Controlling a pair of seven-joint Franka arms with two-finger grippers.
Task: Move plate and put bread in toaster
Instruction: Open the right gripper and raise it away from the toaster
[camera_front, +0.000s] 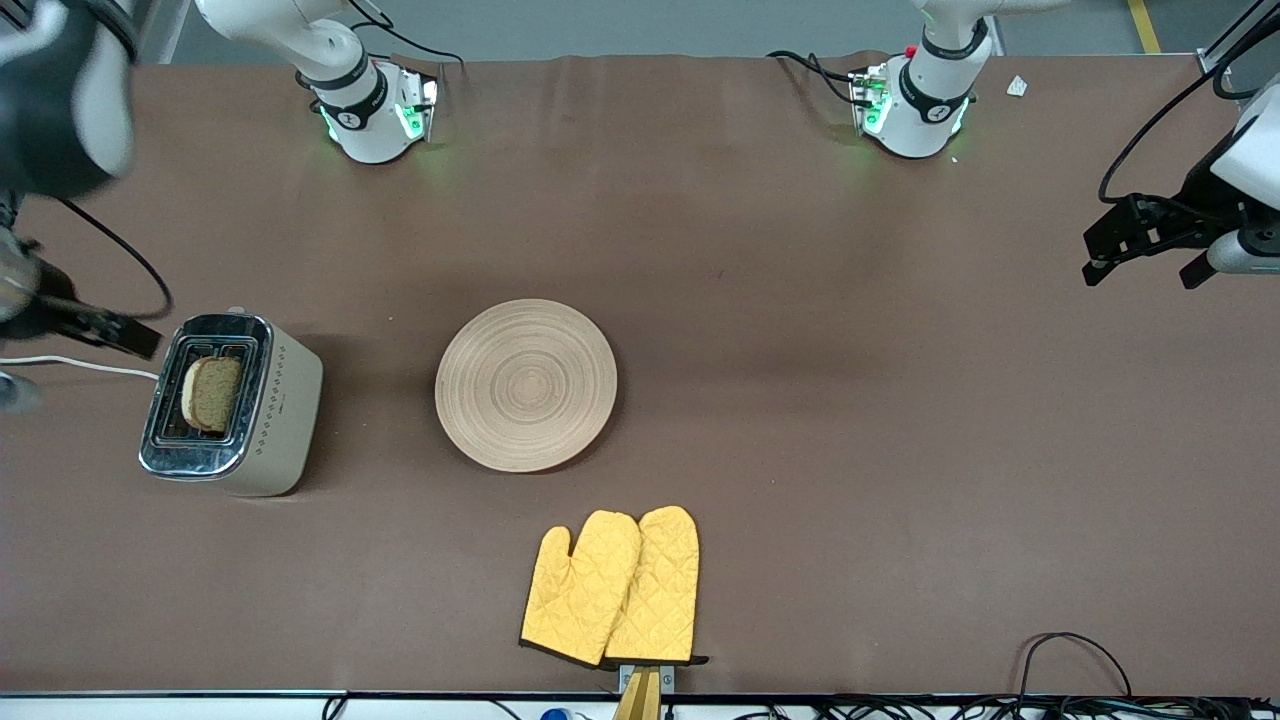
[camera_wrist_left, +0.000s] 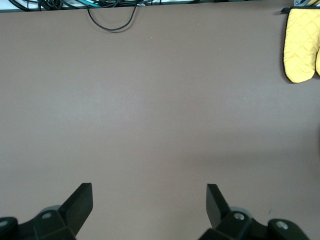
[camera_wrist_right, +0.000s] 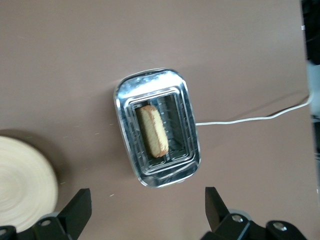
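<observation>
The cream toaster (camera_front: 285, 400) stands toward the right arm's end of the table. The bread slice (camera_front: 212, 393) stands upright in one of its slots, top edge showing. The right wrist view shows the toaster's chrome top (camera_wrist_right: 125, 100) and the bread (camera_wrist_right: 152, 131) from above. The wooden plate (camera_front: 526, 384) lies bare at mid-table beside the toaster; its edge shows in the right wrist view (camera_wrist_right: 22, 180). My right gripper (camera_front: 70, 355) (camera_wrist_right: 148, 202) is open and empty, up in the air beside the toaster. My left gripper (camera_front: 1145, 268) (camera_wrist_left: 149, 200) is open and empty over bare table at the left arm's end.
A pair of yellow oven mitts (camera_front: 615, 590) lies nearer the front camera than the plate, also in the left wrist view (camera_wrist_left: 300, 45). The toaster's white cord (camera_front: 80, 365) (camera_wrist_right: 250, 119) trails off toward the table's end. Black cables (camera_front: 1075, 660) lie along the front edge.
</observation>
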